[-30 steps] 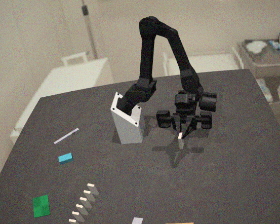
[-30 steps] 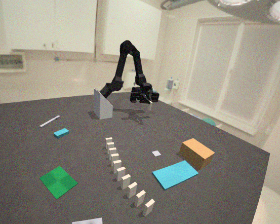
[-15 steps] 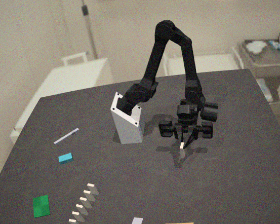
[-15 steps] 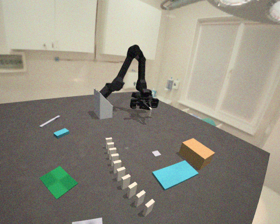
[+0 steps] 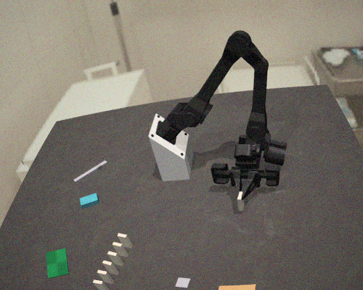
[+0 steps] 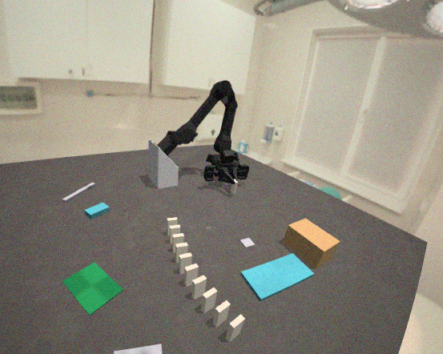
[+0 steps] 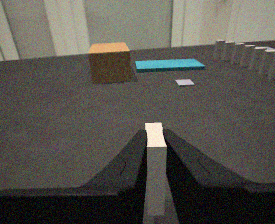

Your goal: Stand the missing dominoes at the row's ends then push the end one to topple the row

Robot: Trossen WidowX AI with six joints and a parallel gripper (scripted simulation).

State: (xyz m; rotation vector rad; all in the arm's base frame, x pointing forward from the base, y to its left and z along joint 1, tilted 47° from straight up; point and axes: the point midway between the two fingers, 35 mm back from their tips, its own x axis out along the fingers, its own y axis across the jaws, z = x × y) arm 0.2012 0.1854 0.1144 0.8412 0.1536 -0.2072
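My gripper is shut on a cream domino. The domino is upright, low over the dark table or on it; whether its base touches cannot be told. It is to the right of the arm's base in the top view, well apart from the row. Several dominoes stand upright in a slightly curved row. The end one nearest the arm base and the far end one both stand. The row's near part is cut off in the top view.
An orange block stands behind a flat blue panel. A small pale square lies nearby. A green square, a small blue block and a pale strip lie left.
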